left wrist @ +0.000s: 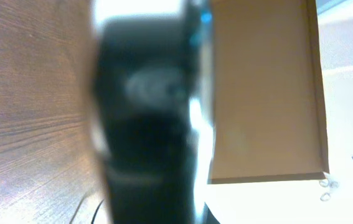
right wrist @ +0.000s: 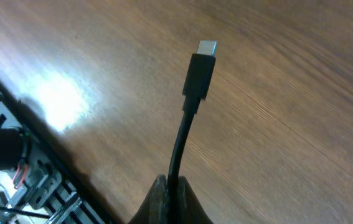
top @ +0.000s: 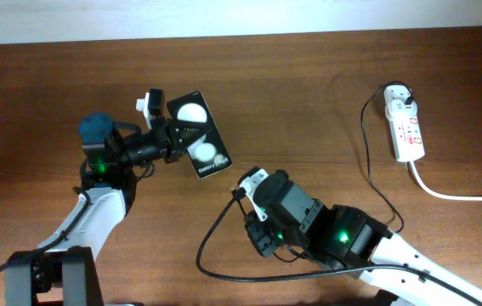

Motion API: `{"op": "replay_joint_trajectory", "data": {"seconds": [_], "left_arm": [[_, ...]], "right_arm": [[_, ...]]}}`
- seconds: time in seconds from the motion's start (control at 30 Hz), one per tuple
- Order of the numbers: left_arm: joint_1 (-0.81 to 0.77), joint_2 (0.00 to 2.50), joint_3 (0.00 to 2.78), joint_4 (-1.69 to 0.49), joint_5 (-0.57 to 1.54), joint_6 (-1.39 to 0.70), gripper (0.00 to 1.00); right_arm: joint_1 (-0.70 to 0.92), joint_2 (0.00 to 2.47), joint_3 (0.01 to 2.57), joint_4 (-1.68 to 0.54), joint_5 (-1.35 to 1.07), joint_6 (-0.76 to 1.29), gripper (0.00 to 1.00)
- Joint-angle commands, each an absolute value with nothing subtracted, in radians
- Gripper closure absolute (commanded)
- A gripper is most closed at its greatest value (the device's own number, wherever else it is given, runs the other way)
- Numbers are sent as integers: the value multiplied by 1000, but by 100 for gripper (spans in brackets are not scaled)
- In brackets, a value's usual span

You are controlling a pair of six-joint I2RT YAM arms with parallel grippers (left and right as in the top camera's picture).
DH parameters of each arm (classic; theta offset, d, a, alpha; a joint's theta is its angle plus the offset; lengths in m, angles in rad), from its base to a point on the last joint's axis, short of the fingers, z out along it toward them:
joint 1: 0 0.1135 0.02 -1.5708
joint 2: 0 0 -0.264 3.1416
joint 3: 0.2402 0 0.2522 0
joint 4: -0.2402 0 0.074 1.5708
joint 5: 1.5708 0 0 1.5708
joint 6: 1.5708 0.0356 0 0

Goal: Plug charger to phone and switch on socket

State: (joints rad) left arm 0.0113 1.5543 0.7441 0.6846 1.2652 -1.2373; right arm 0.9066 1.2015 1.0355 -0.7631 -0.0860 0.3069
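Note:
The black phone [top: 200,134] with two white round spots and white lettering is held tilted above the table by my left gripper [top: 169,127], which is shut on the middle of its left edge. In the left wrist view the phone [left wrist: 148,118] is a dark blur filling the middle. My right gripper [top: 242,190] is shut on the thin black charger cable [right wrist: 179,149] just behind its connector tip [right wrist: 200,71], which points up over the wood. The tip is a short way below and right of the phone. The cable [top: 368,161] runs to the white adapter [top: 398,96] plugged in the white socket strip [top: 405,126].
The strip's thick white cord [top: 462,195] leads off the right edge. The charger cable [top: 223,272] curves on the table between the strip and the right arm. A light brown board [left wrist: 263,87] shows in the left wrist view.

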Motion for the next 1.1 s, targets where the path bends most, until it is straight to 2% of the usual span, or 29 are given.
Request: {"op": "replay_joint_trajectory", "data": {"seconds": [0.0, 0.33, 0.47, 1.07], "left_arm": [[9, 1554, 754, 694, 1297, -1218, 100], [9, 1554, 754, 694, 1295, -1264, 100], [9, 1554, 754, 694, 1294, -1303, 100], [9, 1554, 754, 693, 1294, -1317, 100]], "right_arm": [[903, 1191, 1045, -728, -171, 238, 96], [903, 1191, 1045, -649, -122, 218, 96], [903, 1192, 1045, -638, -81, 271, 96], [903, 1230, 1045, -601, -101, 331, 96]]}}
